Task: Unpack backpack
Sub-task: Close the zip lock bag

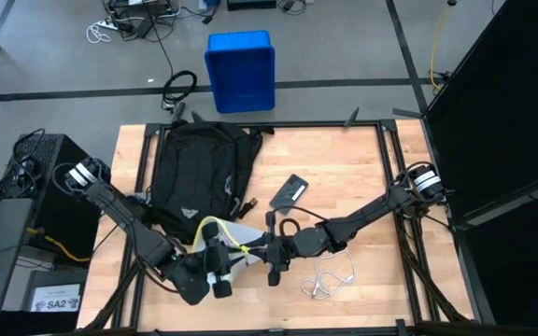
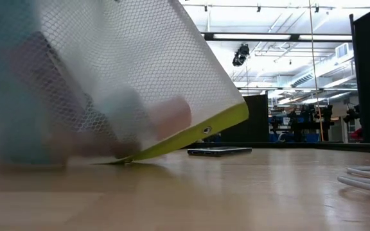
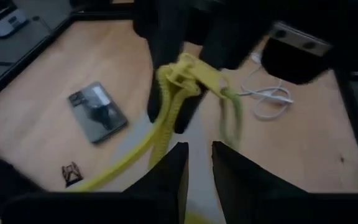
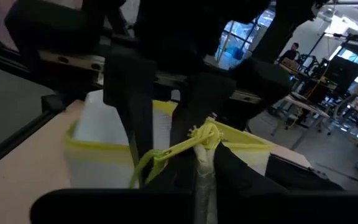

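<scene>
The backpack (image 1: 194, 177) lies flat in the bench's (image 1: 362, 177) far-left part, its long axis running from the far edge toward the near edge, with the small white triangular logo (image 1: 188, 212) at its near end; no lettering on it can be read. Just beyond its near end sits a white mesh pouch (image 1: 234, 245) with yellow-green trim, tilted up off the wood in the low view. The left gripper (image 1: 219, 276), near the bench's near edge, has its fingers narrowed beside the pouch's yellow-green cord (image 3: 166, 118), but a grip on it cannot be told. The right gripper (image 1: 274, 263) is clenched on the same cord where it bunches. Toward the middle lies a flat dark phone-like device (image 1: 289, 193). Near the near edge, right of the grippers, lies a coiled white cable (image 1: 330, 277).
</scene>
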